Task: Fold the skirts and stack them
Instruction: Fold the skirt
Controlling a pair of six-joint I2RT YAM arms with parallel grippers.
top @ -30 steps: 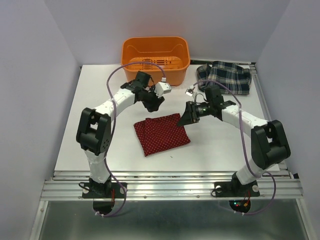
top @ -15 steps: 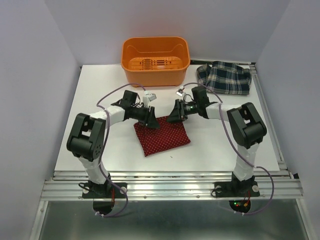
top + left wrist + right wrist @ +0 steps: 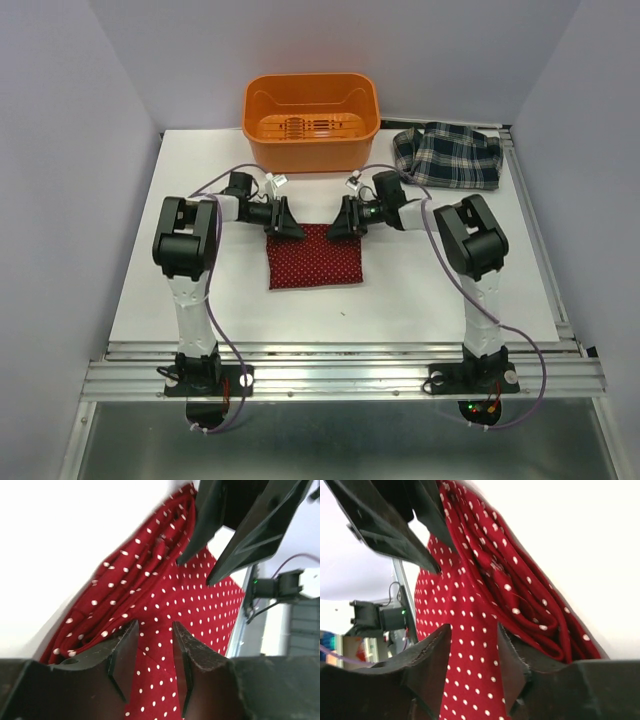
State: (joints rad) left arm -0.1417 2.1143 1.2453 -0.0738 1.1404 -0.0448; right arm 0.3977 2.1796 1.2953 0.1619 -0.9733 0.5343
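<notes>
The dark red dotted skirt lies folded into a neat square on the white table, its edges in line with the table's. My left gripper is low over its far left corner and my right gripper over its far right corner, the two facing each other. In the left wrist view my gripper stands open with flat red cloth showing between the fingers. The right gripper is also open over the cloth. The plaid skirt lies folded at the far right.
An orange plastic bin stands at the back centre, just behind both grippers. The table's right rail runs beside the plaid skirt. Grey walls close in left and right.
Both grippers have dropped from above the table to the red skirt's far corners. The skirt, tilted before, now lies square and slightly farther back.
</notes>
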